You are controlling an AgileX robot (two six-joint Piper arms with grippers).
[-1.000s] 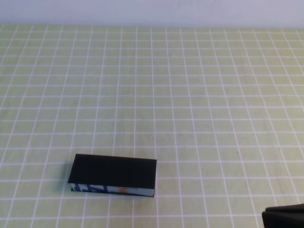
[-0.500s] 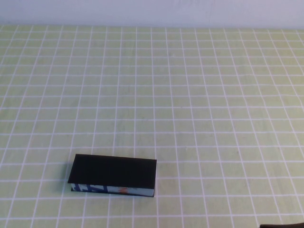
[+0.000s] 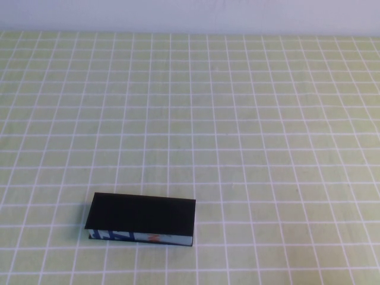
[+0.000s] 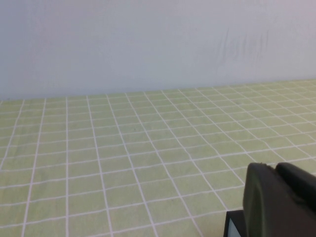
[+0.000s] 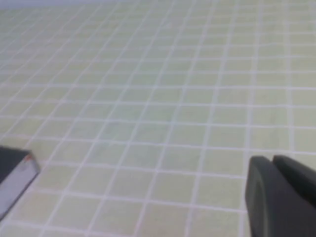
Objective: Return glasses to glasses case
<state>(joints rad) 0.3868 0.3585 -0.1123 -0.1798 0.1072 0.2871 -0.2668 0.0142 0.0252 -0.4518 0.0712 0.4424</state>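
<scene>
Glasses case lid down, near table's front edge | right fingers closed | left fingers unclear

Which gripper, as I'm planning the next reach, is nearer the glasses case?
Left. The left gripper sits beside a corner of the glasses case; the right gripper stands apart from it across bare cloth.

No legible text, label, brand, number or sign is found. The glasses case carries blue, white and orange markings along its front edge, too small to read. The checked tabletop bears no lettering.
</scene>
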